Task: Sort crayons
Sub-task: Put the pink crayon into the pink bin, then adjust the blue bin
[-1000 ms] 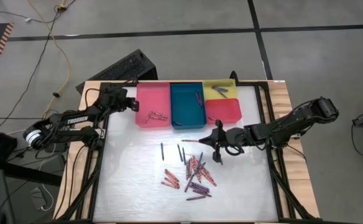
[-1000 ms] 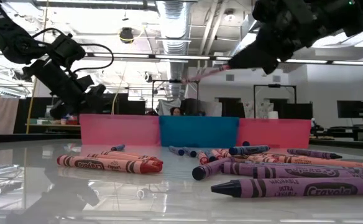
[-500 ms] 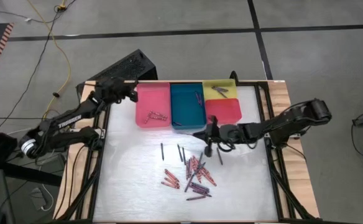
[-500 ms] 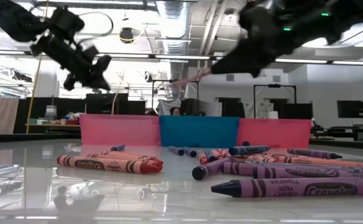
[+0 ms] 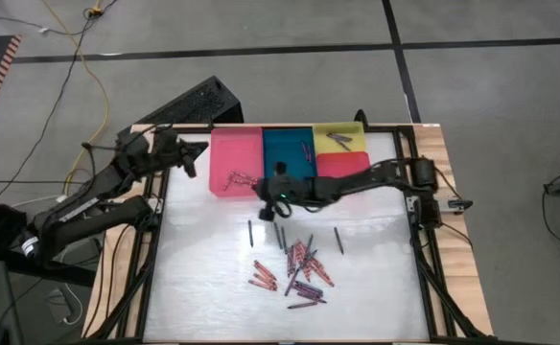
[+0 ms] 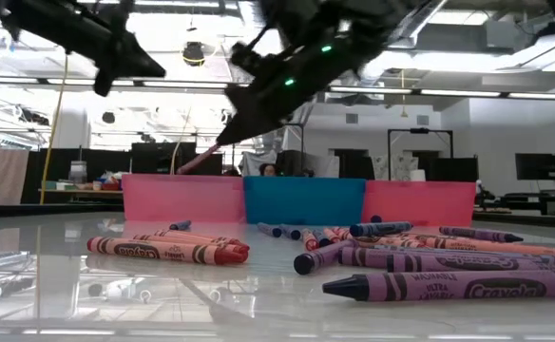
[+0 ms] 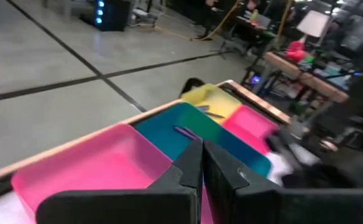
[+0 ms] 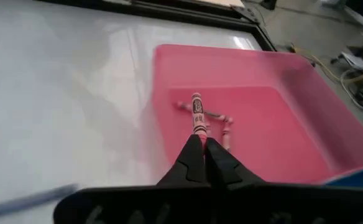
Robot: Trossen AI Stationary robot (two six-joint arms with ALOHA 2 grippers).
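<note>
From above, the right gripper (image 5: 264, 190) had reached far across the table to the near right corner of the pink tray (image 5: 236, 160), but what it carried was too small to make out there. Its own wrist camera showed it plainly: the two fingers were pinched shut on the end of a pink crayon (image 8: 197, 115), which stuck out forward from the tips over the tray's near part. Below and beyond it a few more pink crayons (image 8: 226, 129) lay on the tray floor. The level view caught the same crayon (image 6: 194, 162) slanting down from the gripper above the pink tray's wall.

The left gripper (image 5: 201, 153) hung at the pink tray's left edge, jaws closed on nothing; its wrist view looked past the shut fingers (image 7: 201, 167) across the pink, teal (image 7: 188, 124), yellow (image 7: 210, 98) and red (image 7: 253, 124) trays.

The loose crayons (image 5: 299, 266) lay in a scattered heap on the white table (image 5: 203, 278), near of the trays, with a few dark ones apart toward the teal tray. A large black box sat beyond the far left corner.
</note>
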